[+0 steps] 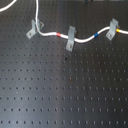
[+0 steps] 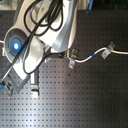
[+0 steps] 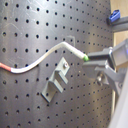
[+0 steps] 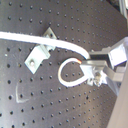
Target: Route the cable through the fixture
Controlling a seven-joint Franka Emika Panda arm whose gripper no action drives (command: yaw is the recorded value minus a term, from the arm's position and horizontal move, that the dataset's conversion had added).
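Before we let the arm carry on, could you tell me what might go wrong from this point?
1. The gripper holds the cable right at its tip, so it may slip out under tension.
2. In the first wrist view the cable passes above the fixture, not in its fork; pulling could miss it.
3. The second wrist view shows a loop that could snag.

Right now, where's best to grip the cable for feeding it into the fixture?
The free white run of the cable just past the fixture, from above the board, closing across the cord: it arcs clear of the surface there. The gripper looks shut on it near that spot.
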